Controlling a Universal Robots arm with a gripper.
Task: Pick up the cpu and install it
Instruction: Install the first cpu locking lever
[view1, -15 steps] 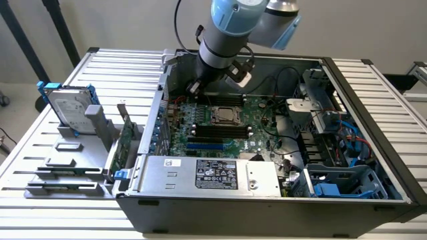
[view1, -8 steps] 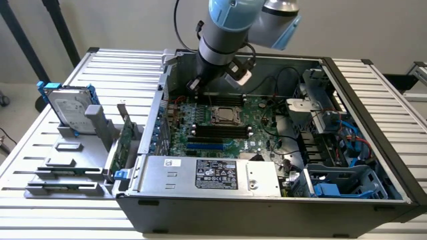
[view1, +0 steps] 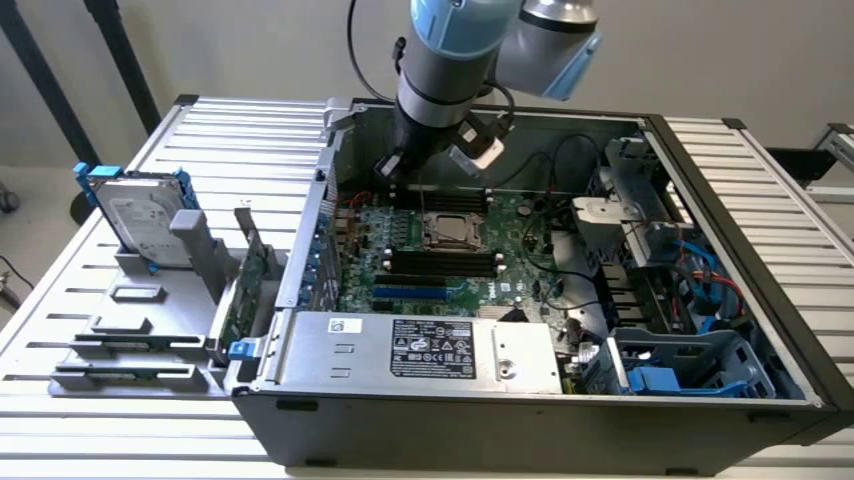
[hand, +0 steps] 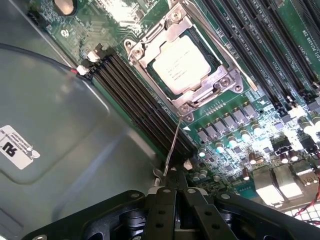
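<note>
Raised exterior, close wrist; shared cpu (view1: 447, 228) (hand: 181, 64)

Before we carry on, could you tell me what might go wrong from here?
The gripper sits at the tip of the thin socket lever; the lever could slip free and spring back. The cpu lies under the metal frame; a jolt might shift it if the frame is unlatched.

The flat silver-grey square cpu (view1: 447, 229) (hand: 181, 64) is seated on the green motherboard (view1: 523, 262) inside the open black case (view1: 534, 425), which is laid on the slatted metal counter (view1: 240, 125) beside the blue-railed hard drive (view1: 138, 215).
</note>
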